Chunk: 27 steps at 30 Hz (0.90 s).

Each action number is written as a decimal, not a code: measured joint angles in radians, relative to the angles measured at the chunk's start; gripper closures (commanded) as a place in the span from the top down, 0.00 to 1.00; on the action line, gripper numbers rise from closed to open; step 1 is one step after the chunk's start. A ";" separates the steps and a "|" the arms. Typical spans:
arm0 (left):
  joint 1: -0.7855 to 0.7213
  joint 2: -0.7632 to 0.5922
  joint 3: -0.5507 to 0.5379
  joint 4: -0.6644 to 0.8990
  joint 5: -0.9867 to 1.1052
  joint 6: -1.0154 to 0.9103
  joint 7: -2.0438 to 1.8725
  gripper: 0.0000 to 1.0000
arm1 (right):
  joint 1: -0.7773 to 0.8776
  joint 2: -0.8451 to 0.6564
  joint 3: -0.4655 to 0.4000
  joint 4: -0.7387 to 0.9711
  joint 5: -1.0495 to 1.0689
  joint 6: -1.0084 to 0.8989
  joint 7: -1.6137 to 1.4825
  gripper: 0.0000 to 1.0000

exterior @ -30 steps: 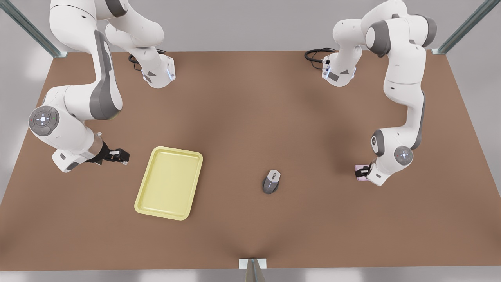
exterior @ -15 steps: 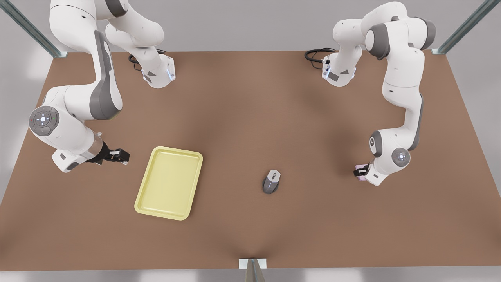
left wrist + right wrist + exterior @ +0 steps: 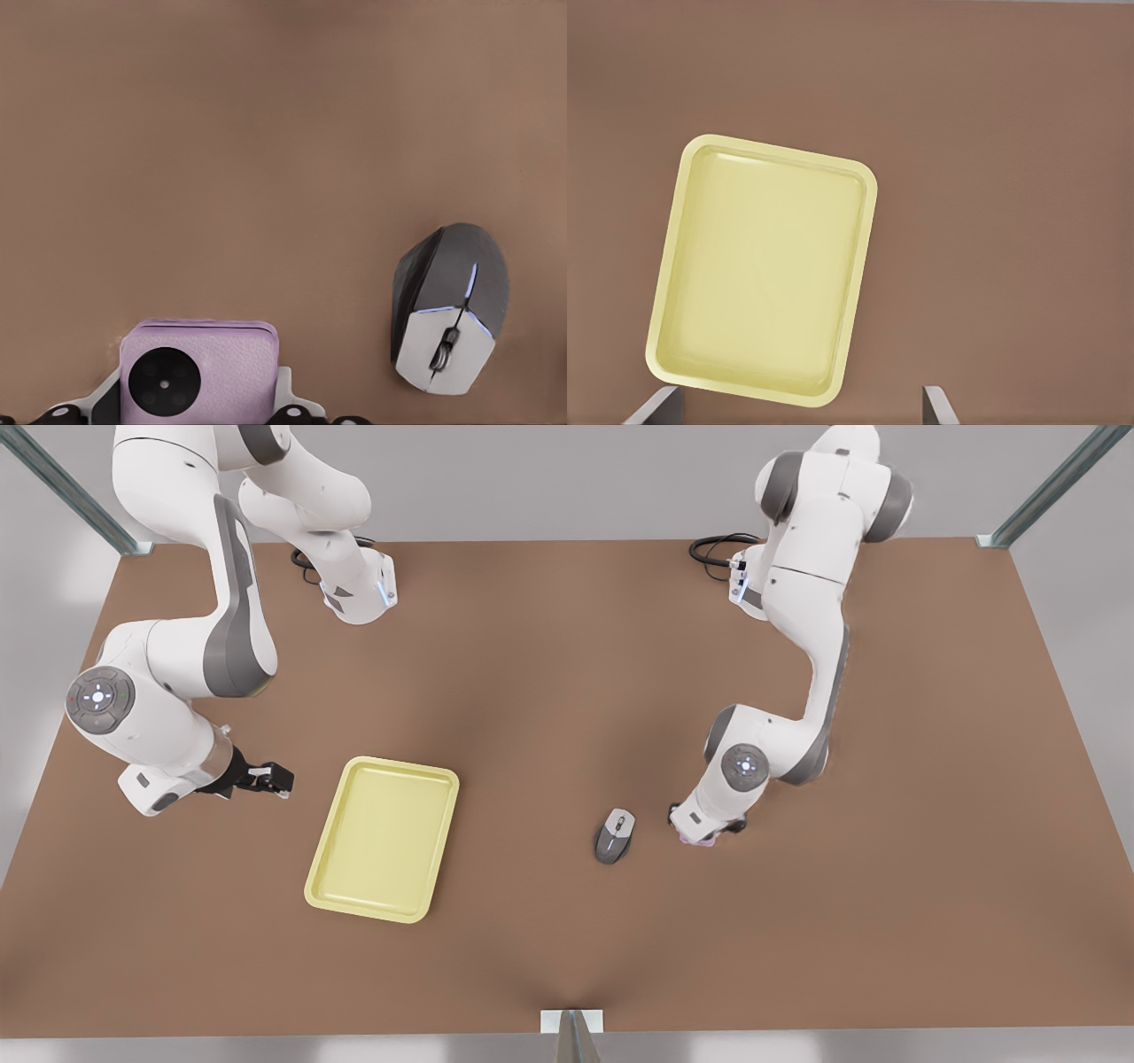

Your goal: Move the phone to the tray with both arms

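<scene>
A: Front view, item 1?
B: Tray (image 3: 383, 839), pale yellow, lower left of centre on brown table (image 3: 567, 691). Nothing in it.
A: Item 2?
B: Grey mouse (image 3: 615, 835), centre-right. Just to its right, left gripper (image 3: 706, 831) with wrist low over the table, a sliver of lilac phone (image 3: 695, 840) under it.
A: Item 3?
B: Right gripper (image 3: 270, 779), at frame left, near tray's left edge, not touching. Arm waiting.
A: Left wrist view?
B: Phone (image 3: 198, 374) at bottom edge, black camera circle showing, gripper parts pressed against both its sides; jaws closed on it. Mouse (image 3: 450, 320) at right, apart from phone.
A: Right wrist view?
B: Tray (image 3: 764, 268) centre-left, tilted. Two grey fingertips (image 3: 654, 409) at bottom corners, spread wide, holding nothing.
</scene>
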<state>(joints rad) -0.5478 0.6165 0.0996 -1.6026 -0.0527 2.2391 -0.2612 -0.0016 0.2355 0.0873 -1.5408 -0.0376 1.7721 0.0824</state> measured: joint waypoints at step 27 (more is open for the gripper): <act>0.394 -0.398 -0.043 0.117 0.002 -0.751 -0.345 1.00 | 0.146 0.106 0.156 0.068 0.005 0.030 0.045 1.00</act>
<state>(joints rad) -0.1540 0.2188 0.0564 -1.4854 -0.0509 1.4876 -0.6061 0.1440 0.3418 0.2435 -1.4727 -0.0324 1.8021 0.1277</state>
